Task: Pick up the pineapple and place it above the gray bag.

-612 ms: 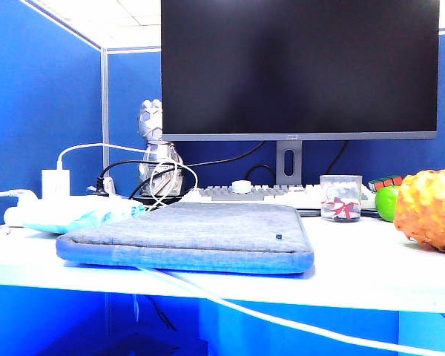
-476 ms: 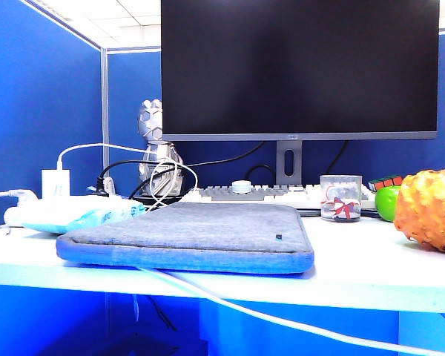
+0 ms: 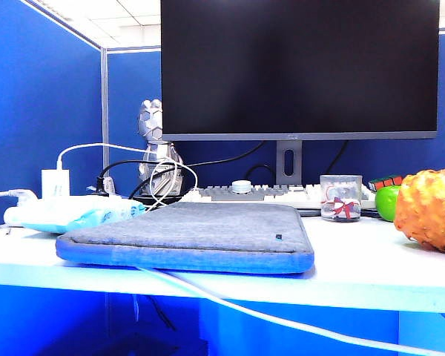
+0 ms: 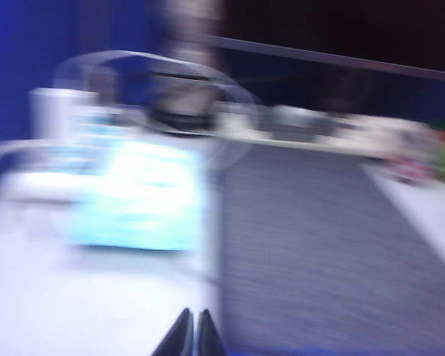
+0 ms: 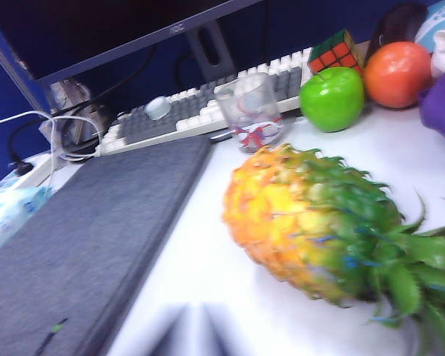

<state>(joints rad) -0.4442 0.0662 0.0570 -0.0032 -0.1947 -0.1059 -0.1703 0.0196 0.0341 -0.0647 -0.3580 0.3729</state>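
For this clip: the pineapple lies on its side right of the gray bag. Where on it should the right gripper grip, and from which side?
Probably across the scaled orange-yellow body of the pineapple, coming from above. It lies on the table on its side, so the bulging middle faces up; the spiky leaf crown offers no firm hold. The right gripper, blurred, hangs short of it; the left gripper, shut, is near the gray bag.

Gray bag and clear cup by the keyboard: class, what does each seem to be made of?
Gray bag: apparently woven fabric, matte, with a fine heathered weave and soft rounded edges. Clear cup: see-through, glossy, likely plastic or glass; the look leaves that open.
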